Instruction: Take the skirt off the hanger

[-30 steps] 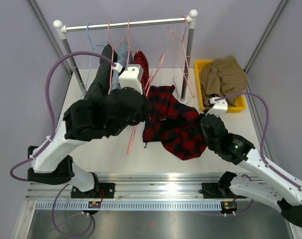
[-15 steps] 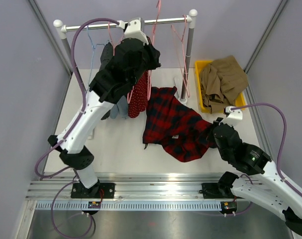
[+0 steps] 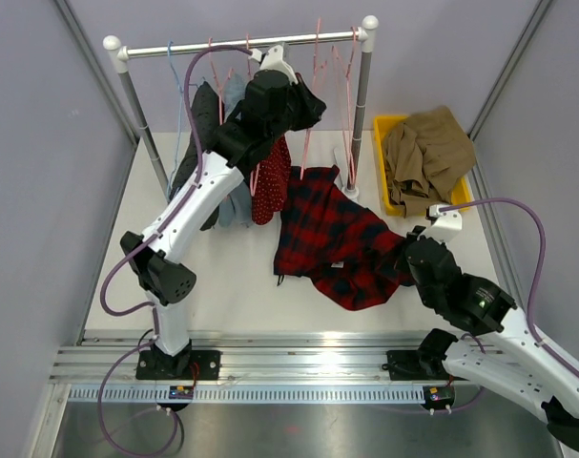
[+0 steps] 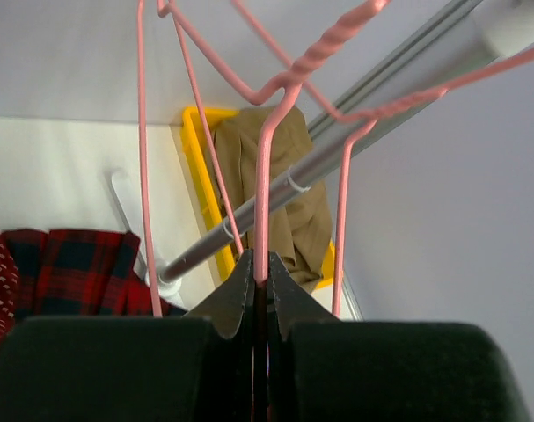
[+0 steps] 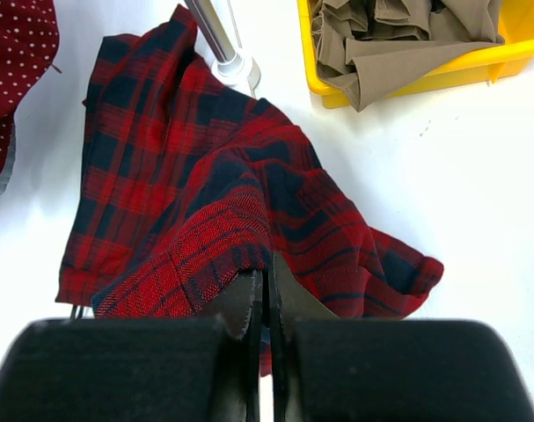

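The red and dark plaid skirt [image 3: 332,239] lies crumpled on the white table, off any hanger. My right gripper [image 3: 403,256] is well above the table at the skirt's right edge. In the right wrist view the right gripper [image 5: 267,264] is shut on a fold of the skirt [image 5: 187,176]. My left gripper [image 3: 303,95] is raised high beside the rail [image 3: 175,49]. It is shut on the wire of a bare pink hanger [image 3: 317,48]. In the left wrist view the hanger [image 4: 263,202] rises from the left gripper [image 4: 260,264] and its twisted neck reaches past the rail [image 4: 337,158].
More pink and blue hangers hang on the rail. A red dotted garment [image 3: 270,181] and dark and blue garments [image 3: 208,143] hang left of the skirt. A yellow bin [image 3: 389,129] with khaki cloth [image 3: 427,148] stands at the back right, beside the rack post [image 3: 361,105].
My left arm has carried the pink hanger from over the table back to the rail and a little right. The right gripper drew back slightly, still holding the skirt.
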Controlling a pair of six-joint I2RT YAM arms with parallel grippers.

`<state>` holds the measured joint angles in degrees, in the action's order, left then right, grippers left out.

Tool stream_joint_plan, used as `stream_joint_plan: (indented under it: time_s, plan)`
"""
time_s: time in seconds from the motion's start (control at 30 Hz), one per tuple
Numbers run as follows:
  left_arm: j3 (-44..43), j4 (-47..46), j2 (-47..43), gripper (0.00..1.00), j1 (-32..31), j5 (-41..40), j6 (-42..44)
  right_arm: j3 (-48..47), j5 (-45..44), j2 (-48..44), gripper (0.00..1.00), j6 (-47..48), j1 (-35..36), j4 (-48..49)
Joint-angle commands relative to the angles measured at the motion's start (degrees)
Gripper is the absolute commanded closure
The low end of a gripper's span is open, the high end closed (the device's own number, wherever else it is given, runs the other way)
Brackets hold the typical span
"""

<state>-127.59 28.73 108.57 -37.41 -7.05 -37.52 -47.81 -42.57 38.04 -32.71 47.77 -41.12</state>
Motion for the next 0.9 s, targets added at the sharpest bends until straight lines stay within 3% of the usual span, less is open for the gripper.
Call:
stream_joint_plan:
  time_s: [0.0, 0.1, 0.17, 0.23, 0.37, 0.47, 0.6, 0.77, 0.87]
  plan:
    - [4.7, -6.3, -5.1, 1.0, 0.0, 5.0, -2.3, -1.0, -2.7, 0.5, 1.0, 1.2, -0.2, 2.5]
    - [8.8, -5.6, -8.1, 0.95, 0.0, 6.2, -1.6, -2.8, -5.5, 0.7, 1.0, 2.6, -0.2, 2.2]
    - [10.4, -3.7, -10.0, 0.67, -0.1, 6.5, -0.2, -5.2, -7.0, 1.2, 1.0, 5.4, -0.3, 2.8]
    - [11.6, -2.5, -13.2, 0.3, -0.2, 6.7, 1.4, -8.2, -7.9, 2.6, 1.0, 11.7, -0.3, 4.8]
    - [15.8, 0.3, -19.7, 0.01, -0.7, 6.2, 4.6, -16.1, -10.1, 9.5, 1.0, 23.2, -0.3, 8.6]
    - [18.8, 3.0, -26.1, 0.01, -1.5, 4.7, 7.3, -22.8, -14.1, 14.5, 1.0, 32.2, -1.3, 12.5]
    - [27.0, 6.1, -34.4, 0.01, -2.1, 2.8, 9.5, -32.3, -10.7, 18.4, 1.0, 40.2, -6.8, 18.8]
    - [36.0, 7.4, -43.6, 0.01, -2.1, 2.7, 11.7, -52.0, -9.1, 31.3, 1.0, 50.8, -13.2, 23.7]
    - [39.2, 9.8, -47.9, 0.01, -2.1, 1.3, 12.8, -66.2, -3.9, 40.3, 1.0, 49.6, -22.0, 20.1]
